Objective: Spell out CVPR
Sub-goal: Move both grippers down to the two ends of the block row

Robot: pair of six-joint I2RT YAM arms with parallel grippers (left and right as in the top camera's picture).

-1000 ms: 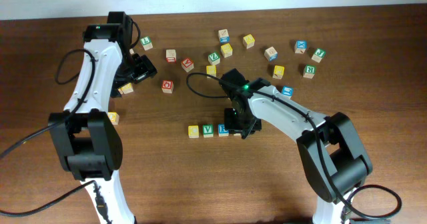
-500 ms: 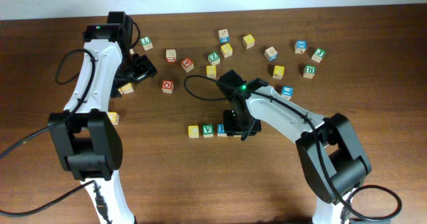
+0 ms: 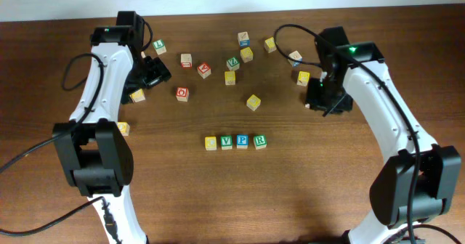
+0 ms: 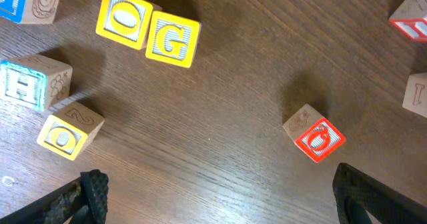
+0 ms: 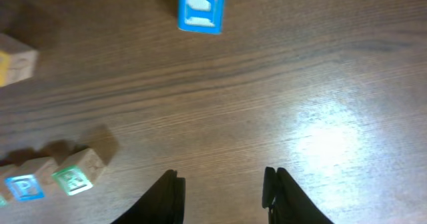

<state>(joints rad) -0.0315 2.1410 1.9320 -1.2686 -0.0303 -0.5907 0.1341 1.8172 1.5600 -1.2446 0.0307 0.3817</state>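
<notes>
Four small wooden cubes stand in a row near the table's middle front: the yellow C (image 3: 211, 142), green V (image 3: 227, 141), blue P (image 3: 243, 141) and green R (image 3: 259, 141). The P (image 5: 25, 186) and R (image 5: 75, 179) also show at the lower left of the right wrist view. My right gripper (image 3: 322, 99) (image 5: 222, 191) hovers well to the right of the row, open, with only bare wood between its fingers. At the back left, my left gripper (image 3: 155, 73) (image 4: 217, 191) stands wide open over bare table, holding nothing.
Loose letter cubes lie scattered along the back. A yellow cube (image 3: 253, 102) sits behind the row. A blue cube (image 5: 201, 9) lies ahead of the right gripper. By the left gripper are a red G cube (image 4: 319, 139), three yellow cubes (image 4: 148, 31) and a blue H cube (image 4: 23, 84).
My right arm has left the row's right end and swung up and to the right. The R cube now stands free at the end of the row. The left arm has not moved.
</notes>
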